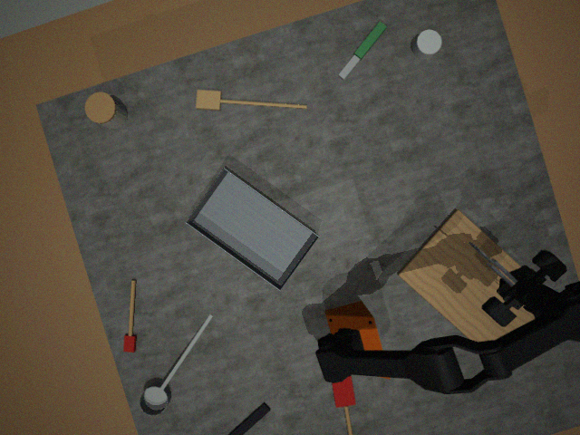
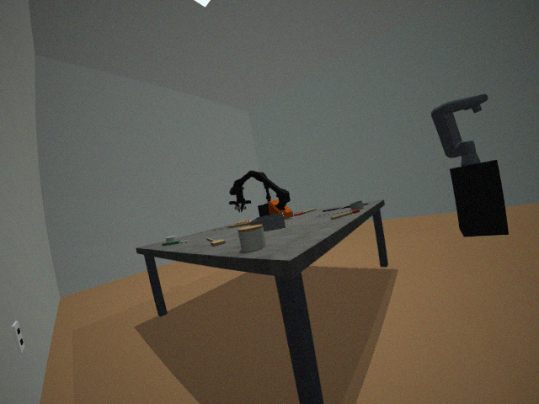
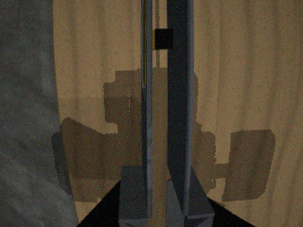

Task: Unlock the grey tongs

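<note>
My gripper (image 1: 509, 282) (image 2: 240, 207) (image 3: 149, 189) is shut on the grey tongs (image 1: 489, 260) (image 3: 180, 95) and holds them above the wooden board (image 1: 438, 290) (image 3: 256, 71). In the wrist view the two long tong arms run up from the fingertips, nearly parallel, with a narrow gap between them. A small black block (image 3: 164, 39) with a yellow edge sits in that gap. The tong ends run out of the wrist view, and whether the lock is engaged cannot be told. The roasting tin (image 1: 255, 225) (image 2: 273, 221) stands empty near the middle of the table.
A wooden-lidded canister (image 1: 100, 107) (image 2: 251, 238), a wooden spatula (image 1: 208, 100), a green-handled knife (image 1: 371, 39) and a white cylinder (image 1: 429, 42) lie or stand far off. A ladle (image 1: 187, 351) and a black bar (image 1: 250, 418) lie near the orange base (image 1: 351, 323) side.
</note>
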You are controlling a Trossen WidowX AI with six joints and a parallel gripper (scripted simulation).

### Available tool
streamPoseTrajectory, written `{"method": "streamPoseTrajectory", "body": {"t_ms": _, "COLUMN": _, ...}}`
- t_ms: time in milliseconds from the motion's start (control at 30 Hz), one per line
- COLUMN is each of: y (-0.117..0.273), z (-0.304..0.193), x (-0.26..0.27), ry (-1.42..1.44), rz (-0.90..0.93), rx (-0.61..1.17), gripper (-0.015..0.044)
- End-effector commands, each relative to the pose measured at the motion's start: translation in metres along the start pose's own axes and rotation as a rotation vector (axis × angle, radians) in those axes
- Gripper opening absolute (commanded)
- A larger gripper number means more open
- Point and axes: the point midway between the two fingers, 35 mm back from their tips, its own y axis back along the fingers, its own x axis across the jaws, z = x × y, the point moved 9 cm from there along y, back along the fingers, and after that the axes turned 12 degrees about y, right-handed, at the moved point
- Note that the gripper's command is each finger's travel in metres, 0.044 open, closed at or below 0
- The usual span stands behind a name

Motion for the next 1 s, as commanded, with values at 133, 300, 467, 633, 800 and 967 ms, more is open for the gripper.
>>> {"method": "streamPoseTrajectory", "body": {"t_ms": 133, "y": -0.013, "z": -0.001, "x": 0.000, "ry": 0.008, "rz": -0.004, "rx": -0.020, "gripper": -0.0150}}
{"method": "streamPoseTrajectory", "body": {"t_ms": 300, "y": -0.021, "z": -0.003, "x": -0.001, "ry": 0.011, "rz": -0.007, "rx": -0.028, "gripper": -0.0150}}
{"method": "streamPoseTrajectory", "body": {"t_ms": 467, "y": -0.029, "z": -0.004, "x": -0.002, "ry": 0.014, "rz": -0.009, "rx": -0.037, "gripper": -0.0150}}
{"method": "streamPoseTrajectory", "body": {"t_ms": 633, "y": -0.037, "z": -0.005, "x": -0.003, "ry": 0.018, "rz": -0.011, "rx": -0.045, "gripper": -0.0150}}
{"method": "streamPoseTrajectory", "body": {"t_ms": 800, "y": -0.045, "z": -0.007, "x": -0.004, "ry": 0.021, "rz": -0.014, "rx": -0.054, "gripper": -0.0150}}
{"method": "streamPoseTrajectory", "body": {"t_ms": 967, "y": -0.053, "z": -0.008, "x": -0.006, "ry": 0.024, "rz": -0.016, "rx": -0.062, "gripper": -0.0150}}
